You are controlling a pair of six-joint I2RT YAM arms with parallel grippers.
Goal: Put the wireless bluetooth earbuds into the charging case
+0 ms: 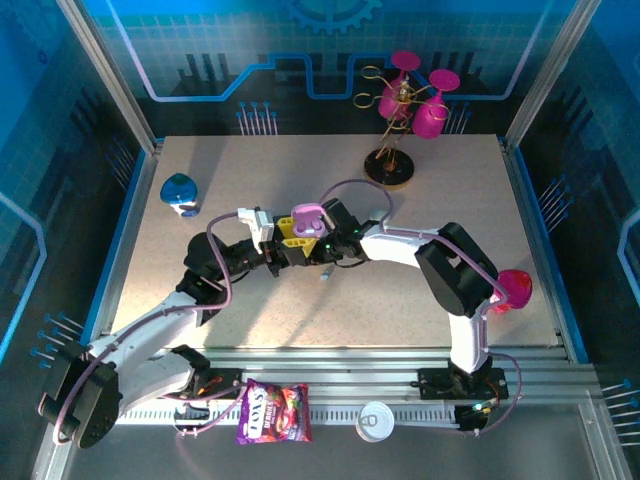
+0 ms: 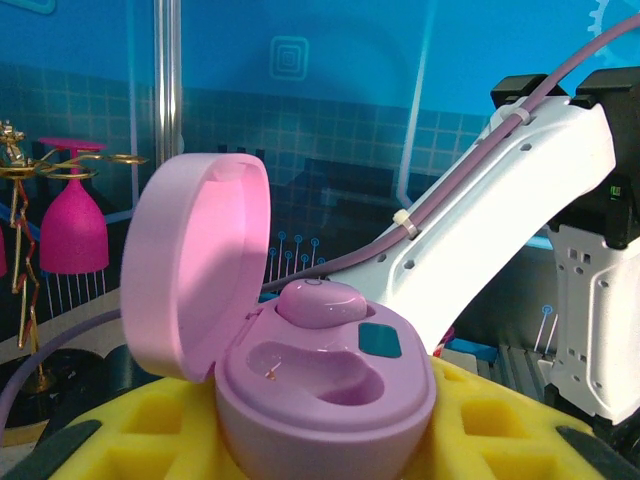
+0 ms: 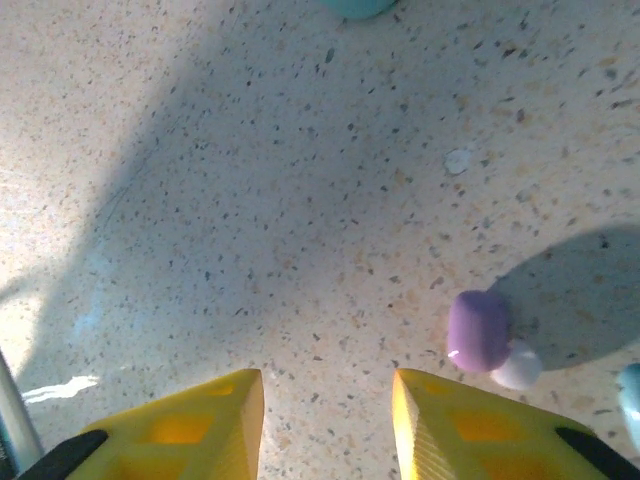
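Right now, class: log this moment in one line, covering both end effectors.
left end effector: shut on open charging case | seated earbud: one, other slot empty | right end effector: open, empty | purple earbud: loose on table

In the left wrist view the bottom edge cut off the underside of the open pink case [image 2: 330,400], which covered the middle of the yellow pads [image 2: 150,440] beneath it. The stem of the earbud [image 2: 322,300] seated in its far socket was sunk out of sight. In the right wrist view a teal thing [image 3: 358,6] was clipped by the top edge and a pale blue thing [image 3: 632,400] by the right edge. A whitish lump [image 3: 520,366] touched a purple earbud [image 3: 477,330]; whether it belonged to it could not be told.
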